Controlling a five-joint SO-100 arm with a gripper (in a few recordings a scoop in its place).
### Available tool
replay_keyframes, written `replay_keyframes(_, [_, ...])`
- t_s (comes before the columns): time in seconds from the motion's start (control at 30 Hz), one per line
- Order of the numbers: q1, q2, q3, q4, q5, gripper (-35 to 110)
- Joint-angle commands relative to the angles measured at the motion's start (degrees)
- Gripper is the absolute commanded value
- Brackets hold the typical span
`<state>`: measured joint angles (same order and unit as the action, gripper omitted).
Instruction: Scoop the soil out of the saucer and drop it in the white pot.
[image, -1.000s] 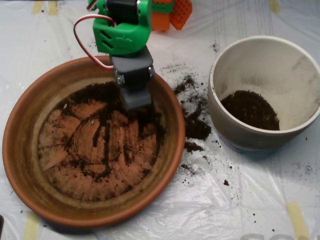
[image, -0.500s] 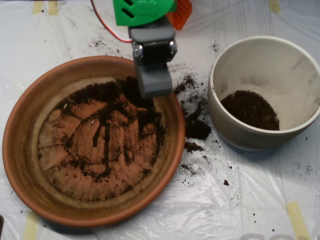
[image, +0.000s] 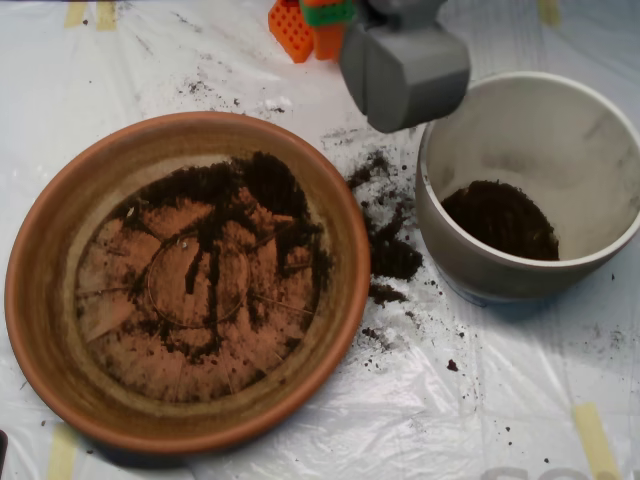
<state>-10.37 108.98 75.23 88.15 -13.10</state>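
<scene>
The terracotta saucer (image: 40, 300) lies at the left. A thin, patchy layer of dark soil (image: 235, 200) covers its floor, thickest toward the upper right. At the right stands the white pot (image: 600, 130) with a mound of soil (image: 500, 220) in its bottom. My grey scoop (image: 405, 75) hangs high between them, over the table just off the pot's upper-left rim. Its two halves look shut together, and whatever is inside is hidden.
Spilled soil (image: 390, 250) lies on the white plastic sheet (image: 480, 400) between saucer and pot. Orange and green arm parts (image: 305, 25) sit at the top edge. Yellow tape strips (image: 595, 435) mark the sheet.
The scoop has risen out of the saucer's upper right part and travelled up and to the right, reaching the pot's upper-left rim. The green arm housing has left the picture.
</scene>
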Motion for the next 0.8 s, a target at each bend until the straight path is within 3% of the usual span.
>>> replay_keyframes(0.0, [-7.2,-4.2,-10.4,1.6,-1.1,-1])
replay_keyframes(0.1, [-12.4,-7.3,-11.7,1.7,-3.1,2])
replay_keyframes(0.23, [-15.7,-11.6,-14.3,5.2,-3.8,39])
replay_keyframes(0.57, [-12.5,-6.7,-7.6,2.6,-3.6,43])
replay_keyframes(0.77, [-3.5,-3.6,-11.3,3.3,3.4,43])
